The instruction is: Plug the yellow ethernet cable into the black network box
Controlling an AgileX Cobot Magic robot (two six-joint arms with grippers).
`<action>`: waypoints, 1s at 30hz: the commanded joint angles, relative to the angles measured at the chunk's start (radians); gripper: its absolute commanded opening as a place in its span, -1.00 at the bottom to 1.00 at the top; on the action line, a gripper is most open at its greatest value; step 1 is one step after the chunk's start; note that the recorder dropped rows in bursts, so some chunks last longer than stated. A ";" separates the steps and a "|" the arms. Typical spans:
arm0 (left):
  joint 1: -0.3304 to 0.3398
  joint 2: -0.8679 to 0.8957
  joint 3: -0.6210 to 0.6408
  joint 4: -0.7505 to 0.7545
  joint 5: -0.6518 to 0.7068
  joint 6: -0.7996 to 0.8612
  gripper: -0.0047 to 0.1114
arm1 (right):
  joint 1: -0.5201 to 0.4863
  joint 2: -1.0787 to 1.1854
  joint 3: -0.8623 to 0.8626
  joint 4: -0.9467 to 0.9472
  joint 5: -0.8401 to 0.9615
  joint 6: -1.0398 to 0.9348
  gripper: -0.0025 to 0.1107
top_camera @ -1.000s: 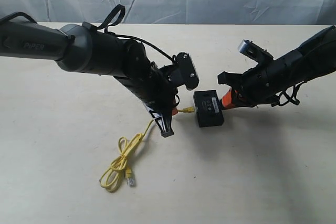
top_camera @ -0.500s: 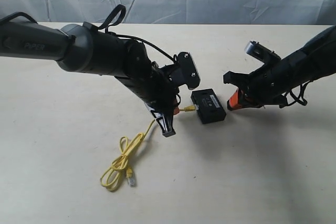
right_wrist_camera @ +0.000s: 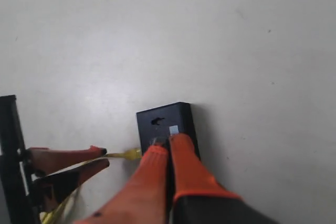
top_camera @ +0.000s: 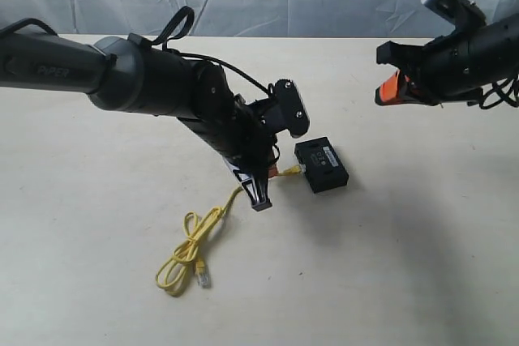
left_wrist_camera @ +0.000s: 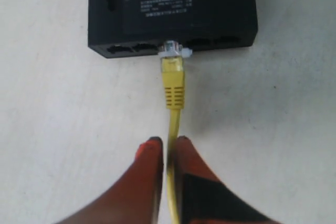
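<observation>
Starts to open the left jaws around the yellow cable [left_wrist_camera: 174, 90] just behind the plug [left_wrist_camera: 172, 51], which is already in the black box [left_wrist_camera: 173, 9] on the table [top_camera: 405, 265]. Looks seated, perhaps not fully. Holds the right jaws together, empty, raised well apart.

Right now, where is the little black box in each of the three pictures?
Exterior view: the black network box lies mid-table, just right of the left arm's jaws.
Left wrist view: it sits straight ahead of the jaws, ports facing them.
Right wrist view: it lies just past the shut jaw tips.
Shared landmark: the yellow ethernet cable meeting the box's port side.
</observation>
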 commanded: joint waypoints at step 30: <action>0.524 -0.843 0.210 0.202 0.287 -0.775 -0.92 | -0.005 -1.183 0.454 -0.569 -0.141 0.190 -0.97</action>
